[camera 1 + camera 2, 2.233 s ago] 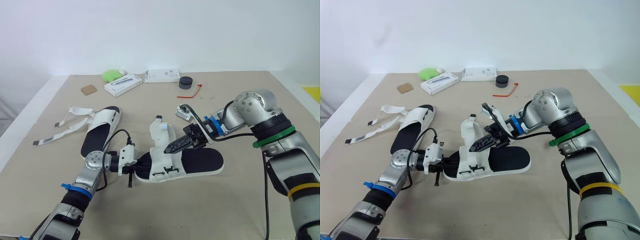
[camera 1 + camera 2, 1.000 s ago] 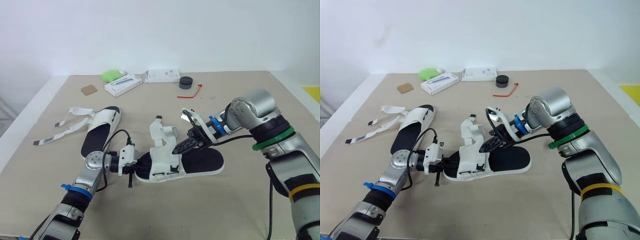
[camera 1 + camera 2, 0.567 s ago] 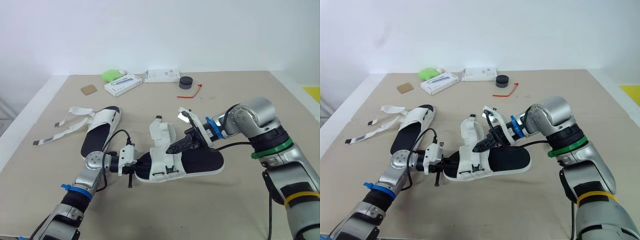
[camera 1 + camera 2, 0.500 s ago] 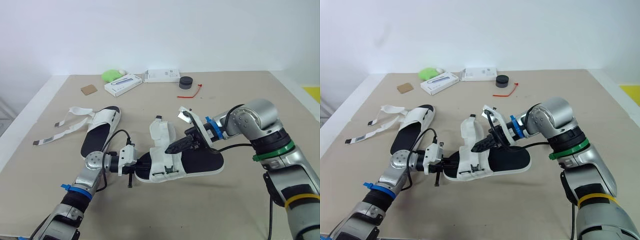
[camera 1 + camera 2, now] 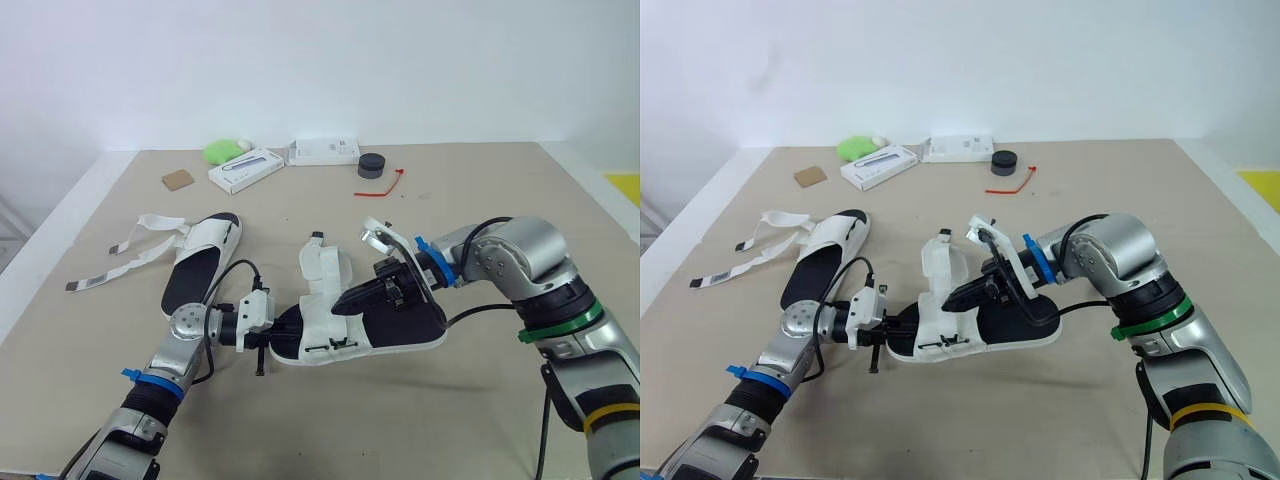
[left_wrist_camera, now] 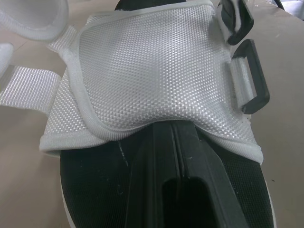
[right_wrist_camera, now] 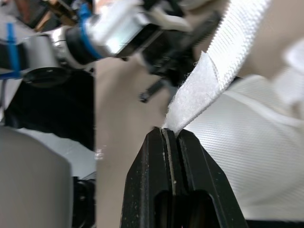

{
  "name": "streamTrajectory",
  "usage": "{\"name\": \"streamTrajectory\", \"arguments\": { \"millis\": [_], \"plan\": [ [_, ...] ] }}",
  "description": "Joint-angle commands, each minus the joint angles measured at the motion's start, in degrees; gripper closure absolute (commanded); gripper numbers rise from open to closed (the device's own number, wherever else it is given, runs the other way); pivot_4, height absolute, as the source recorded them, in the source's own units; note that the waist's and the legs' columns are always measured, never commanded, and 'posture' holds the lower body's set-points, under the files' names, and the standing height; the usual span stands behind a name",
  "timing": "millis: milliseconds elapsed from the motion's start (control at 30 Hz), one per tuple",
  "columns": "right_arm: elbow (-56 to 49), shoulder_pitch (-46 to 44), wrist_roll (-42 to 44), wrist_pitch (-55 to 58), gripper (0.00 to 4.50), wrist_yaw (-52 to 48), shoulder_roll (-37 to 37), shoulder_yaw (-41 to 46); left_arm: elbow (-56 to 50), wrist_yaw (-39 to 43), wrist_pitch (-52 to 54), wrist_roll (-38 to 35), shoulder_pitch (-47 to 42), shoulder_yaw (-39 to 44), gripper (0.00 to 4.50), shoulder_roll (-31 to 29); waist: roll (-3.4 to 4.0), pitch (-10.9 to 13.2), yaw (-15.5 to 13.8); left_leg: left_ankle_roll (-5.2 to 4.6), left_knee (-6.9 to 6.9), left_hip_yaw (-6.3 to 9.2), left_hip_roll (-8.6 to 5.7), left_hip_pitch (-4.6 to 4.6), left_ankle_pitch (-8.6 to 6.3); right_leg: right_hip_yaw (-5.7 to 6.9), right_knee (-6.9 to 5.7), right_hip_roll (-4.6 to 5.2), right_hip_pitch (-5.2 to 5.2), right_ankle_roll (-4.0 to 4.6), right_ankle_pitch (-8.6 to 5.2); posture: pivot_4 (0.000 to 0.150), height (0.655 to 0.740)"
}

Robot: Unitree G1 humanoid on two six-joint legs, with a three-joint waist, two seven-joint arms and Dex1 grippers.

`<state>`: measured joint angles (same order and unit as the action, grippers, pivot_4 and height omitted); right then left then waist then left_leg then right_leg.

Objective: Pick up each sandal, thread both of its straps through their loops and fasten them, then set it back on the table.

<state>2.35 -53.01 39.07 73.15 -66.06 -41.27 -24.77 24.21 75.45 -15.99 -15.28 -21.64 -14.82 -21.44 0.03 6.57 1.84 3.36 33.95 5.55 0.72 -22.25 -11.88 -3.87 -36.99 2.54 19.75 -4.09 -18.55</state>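
Observation:
A white sandal with a black sole [image 5: 400,322] lies mid-table. My left gripper [image 5: 283,329] is shut on its toe end, one finger [image 6: 178,190] lying on the insole below the white mesh upper [image 6: 152,71]. Two black loops [image 6: 251,80] sit at the side of the upper. My right gripper [image 5: 345,298] hovers low over the upper, shut on the tip of a white strap [image 7: 213,76]. The second sandal [image 5: 200,258] rests to the left with both straps [image 5: 125,260] lying loose on the table.
Along the far edge of the table sit a brown card [image 5: 177,179], a green object [image 5: 222,150], two white boxes [image 5: 245,168] [image 5: 325,151], a black round item [image 5: 371,165] and a red tie [image 5: 386,184]. The table edge runs down the left side.
My right gripper has come down and slightly to the right, toward the front of the table, keeping the strap pinched. The left gripper and both sandals have stayed put.

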Motion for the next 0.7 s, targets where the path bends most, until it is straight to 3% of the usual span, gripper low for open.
{"name": "streamTrajectory", "arguments": {
  "millis": [33, 333, 700],
  "plan": [
    [2.2, -2.1, -2.3, 1.0, 4.49, -1.3, -0.5, -2.4, 10.7, 0.7, 4.8, 9.0, 7.6, -7.0, 4.5, -2.7, 0.0, 0.0, 0.0, 0.0, 0.0, 0.01, 0.0, 0.0, 0.0, 0.01, 0.0, 0.0, 0.0, 0.01, 0.0, 0.15, 0.74],
    [2.8, -4.9, -5.0, 4.8, 4.49, -4.0, -1.8, -8.7, 11.2, 0.2, 4.3, 9.1, 8.1, -7.2, 4.5, -2.3, 0.02, 0.0, 0.0, 0.03, -0.01, 0.03, 0.0, -0.01, -0.02, 0.01, 0.0, 0.0, 0.0, 0.03, -0.02, 0.15, 0.74],
    [-1.1, -1.8, -2.0, 0.5, 4.49, -3.1, 0.6, 1.5, 11.5, -0.1, 3.9, 9.0, 8.3, -7.2, 4.5, -2.2, 0.02, 0.0, 0.0, 0.07, -0.01, 0.02, 0.0, 0.02, -0.04, 0.02, 0.0, 0.0, -0.03, -0.03, -0.05, 0.15, 0.74]
  ]
}}
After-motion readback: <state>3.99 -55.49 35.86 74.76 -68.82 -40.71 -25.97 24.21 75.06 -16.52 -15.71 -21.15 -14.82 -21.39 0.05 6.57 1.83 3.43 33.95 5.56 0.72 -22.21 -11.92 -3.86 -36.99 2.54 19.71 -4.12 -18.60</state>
